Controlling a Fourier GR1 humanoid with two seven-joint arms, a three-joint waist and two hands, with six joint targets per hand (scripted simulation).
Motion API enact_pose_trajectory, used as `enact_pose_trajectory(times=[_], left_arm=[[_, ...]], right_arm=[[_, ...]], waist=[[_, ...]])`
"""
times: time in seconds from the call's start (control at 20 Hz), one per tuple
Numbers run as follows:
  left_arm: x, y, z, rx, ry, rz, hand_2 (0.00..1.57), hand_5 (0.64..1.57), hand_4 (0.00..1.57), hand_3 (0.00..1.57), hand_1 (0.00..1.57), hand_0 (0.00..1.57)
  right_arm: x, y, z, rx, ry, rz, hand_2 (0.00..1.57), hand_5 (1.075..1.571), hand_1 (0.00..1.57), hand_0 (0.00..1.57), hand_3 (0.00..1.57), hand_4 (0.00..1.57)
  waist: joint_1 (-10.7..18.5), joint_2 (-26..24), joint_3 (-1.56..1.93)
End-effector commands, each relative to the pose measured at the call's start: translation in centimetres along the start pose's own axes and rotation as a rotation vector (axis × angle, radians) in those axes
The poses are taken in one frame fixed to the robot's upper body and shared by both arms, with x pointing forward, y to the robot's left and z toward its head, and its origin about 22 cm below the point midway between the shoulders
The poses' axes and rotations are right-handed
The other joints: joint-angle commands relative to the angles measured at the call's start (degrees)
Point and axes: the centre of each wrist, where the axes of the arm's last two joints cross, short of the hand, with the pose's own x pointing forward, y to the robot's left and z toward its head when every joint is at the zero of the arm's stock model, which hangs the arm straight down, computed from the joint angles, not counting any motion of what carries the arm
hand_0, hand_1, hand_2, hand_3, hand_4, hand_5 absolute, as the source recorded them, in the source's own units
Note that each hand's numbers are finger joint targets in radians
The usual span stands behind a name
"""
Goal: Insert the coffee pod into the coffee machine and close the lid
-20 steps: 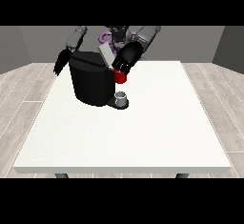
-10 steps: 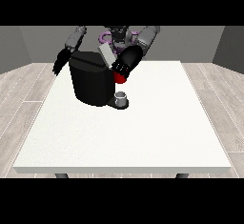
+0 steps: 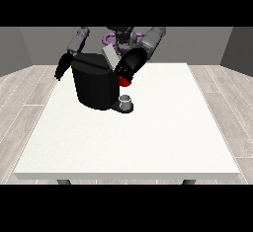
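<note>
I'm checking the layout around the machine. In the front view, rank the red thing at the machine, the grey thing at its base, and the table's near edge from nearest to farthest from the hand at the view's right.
From the hand at the view's right:
1. Red thing at the machine, just below it.
2. Grey thing, lower, at the machine's base.
3. Table's near edge, farthest, toward the camera.

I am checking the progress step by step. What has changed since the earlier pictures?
The hand at the view's right has shifted slightly toward the top of the coffee machine, above the red thing at the machine. The hand at the view's left, the machine and the grey thing at its base stayed.
</note>
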Motion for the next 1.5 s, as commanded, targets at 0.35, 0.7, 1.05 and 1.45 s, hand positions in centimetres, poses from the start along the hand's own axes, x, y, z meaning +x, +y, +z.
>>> enact_pose_trajectory(times=[0.35, 0.7, 1.05, 1.45], left_arm=[[-1.3, 1.8, 0.9, 0.095, -0.005, -0.142, 0.87, 1.571, 0.00, 0.65, 0.74, 0.74], [-1.0, 1.5, 0.6, 0.046, 0.030, -0.115, 0.57, 1.571, 0.00, 0.47, 0.00, 0.00], [0.2, -0.5, -0.1, 0.006, -0.007, -0.123, 0.33, 1.571, 0.00, 0.23, 0.00, 0.00], [1.2, -11.9, 0.7, -0.197, -0.013, 0.025, 0.00, 1.571, 0.00, 0.00, 0.00, 0.00]], right_arm=[[2.1, 0.0, -0.8, 0.005, -0.047, 0.016, 0.00, 1.571, 0.00, 0.00, 0.00, 0.16], [0.9, 0.6, 0.1, -0.009, -0.008, 0.042, 0.00, 1.571, 0.00, 0.00, 0.00, 0.15], [-1.1, 0.7, 0.1, -0.033, 0.059, 0.015, 0.00, 1.571, 0.00, 0.00, 0.00, 0.15], [-9.4, -3.2, 4.9, -0.101, 0.287, 0.021, 0.00, 1.571, 0.00, 0.00, 0.00, 0.00]], waist=[[-1.24, 3.14, -0.06], [-1.09, -0.26, -0.05], [2.71, -1.29, -0.02], [10.87, -13.62, -0.01]])
